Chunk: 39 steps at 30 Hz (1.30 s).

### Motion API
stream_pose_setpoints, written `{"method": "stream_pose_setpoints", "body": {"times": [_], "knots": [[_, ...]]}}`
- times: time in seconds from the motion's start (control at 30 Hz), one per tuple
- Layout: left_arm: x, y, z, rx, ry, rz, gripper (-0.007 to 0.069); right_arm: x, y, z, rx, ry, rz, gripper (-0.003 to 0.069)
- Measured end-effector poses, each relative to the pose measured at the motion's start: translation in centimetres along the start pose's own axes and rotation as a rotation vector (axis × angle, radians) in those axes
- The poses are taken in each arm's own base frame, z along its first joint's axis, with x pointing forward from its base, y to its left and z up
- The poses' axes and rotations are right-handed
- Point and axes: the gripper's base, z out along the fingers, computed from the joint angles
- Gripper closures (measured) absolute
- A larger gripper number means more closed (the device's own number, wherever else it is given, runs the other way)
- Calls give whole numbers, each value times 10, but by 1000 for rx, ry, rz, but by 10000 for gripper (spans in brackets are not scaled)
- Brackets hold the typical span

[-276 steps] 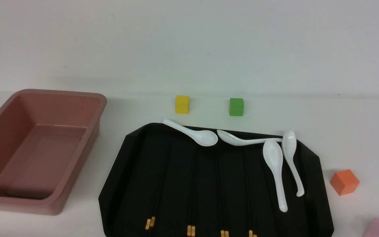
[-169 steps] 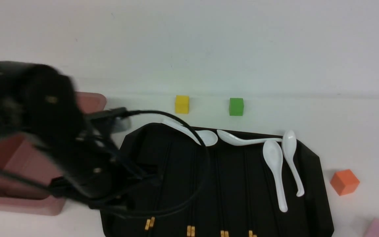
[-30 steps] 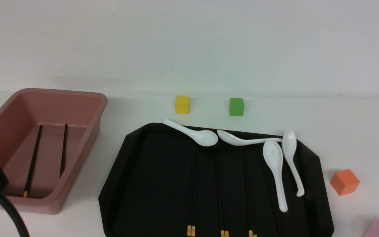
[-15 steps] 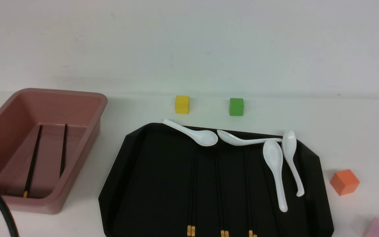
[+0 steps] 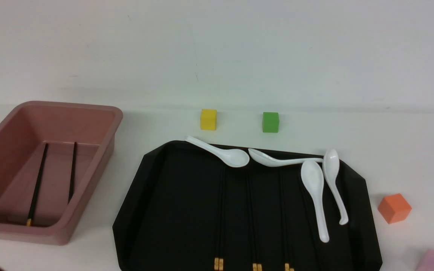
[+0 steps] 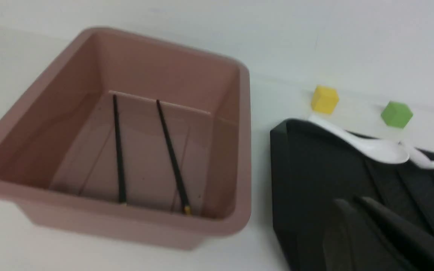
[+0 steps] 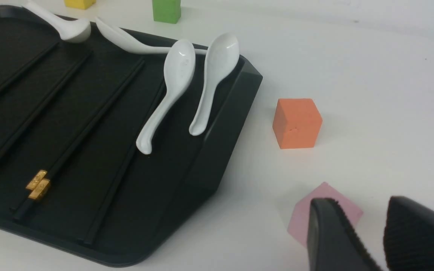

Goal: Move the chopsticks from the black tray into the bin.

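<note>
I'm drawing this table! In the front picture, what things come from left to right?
bin → yellow cube → green cube → orange cube → pink cube

left gripper [image 6: 356,226]: fingers close together, nearly shut, nothing between them, seen only in its wrist view | right gripper [image 7: 367,233]: ribbed fingers slightly parted, holding nothing | front view: neither gripper visible

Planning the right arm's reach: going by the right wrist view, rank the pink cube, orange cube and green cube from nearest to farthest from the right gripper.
1. Pink cube, just behind the right gripper.
2. Orange cube, farther out, beside the tray.
3. Green cube, beyond the tray's far edge.
</note>
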Motion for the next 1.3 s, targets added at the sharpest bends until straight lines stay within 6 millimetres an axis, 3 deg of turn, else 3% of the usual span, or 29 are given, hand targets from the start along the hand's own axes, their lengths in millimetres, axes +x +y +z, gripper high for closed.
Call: {"method": "stream_pose_setpoints", "body": {"times": [0.33, 0.6, 1.3], "knots": [[49, 18, 11, -8, 35, -97, 635, 0, 0, 0, 1, 0, 0, 419], [76, 26, 9, 9, -10, -118, 629, 0, 0, 0, 1, 0, 0, 419], [86, 29, 10, -13, 50, -112, 617, 0, 0, 0, 1, 0, 0, 419]]}}
